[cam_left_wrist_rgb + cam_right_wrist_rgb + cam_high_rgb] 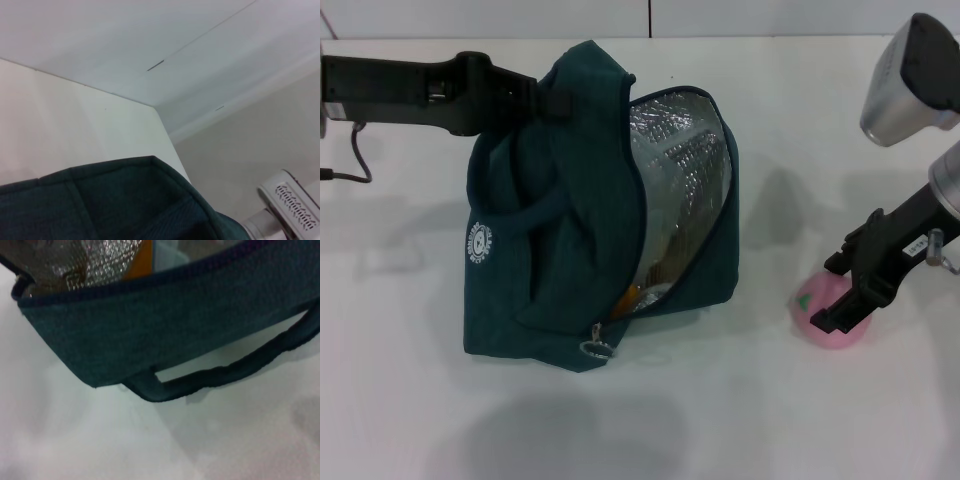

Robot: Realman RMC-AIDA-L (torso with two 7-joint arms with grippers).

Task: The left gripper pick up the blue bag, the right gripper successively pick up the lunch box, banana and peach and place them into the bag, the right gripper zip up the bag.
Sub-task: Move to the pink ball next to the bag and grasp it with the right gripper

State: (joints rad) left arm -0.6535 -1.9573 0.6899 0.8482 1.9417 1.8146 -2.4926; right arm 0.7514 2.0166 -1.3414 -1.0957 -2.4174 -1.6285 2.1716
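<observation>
The blue bag (550,240) stands on the white table with its mouth open to the right, showing the silver foil lining (675,170). My left gripper (542,97) is shut on the bag's top edge and holds it up. A bit of the yellow banana (630,297) shows inside, low in the mouth. In the right wrist view the bag's rim (165,325) and one loop handle (225,372) fill the picture, with the banana (142,260) and a pale clear part of the lunch box (167,255) inside. My right gripper (840,293) is low, right over the pink peach (820,325), which rests on the table right of the bag.
The metal ring zip pull (599,347) hangs at the bag's front bottom corner. A black cable (355,165) lies at the far left. The table's back edge (650,36) runs behind the bag. The right arm's silver cuff (910,85) is above the peach.
</observation>
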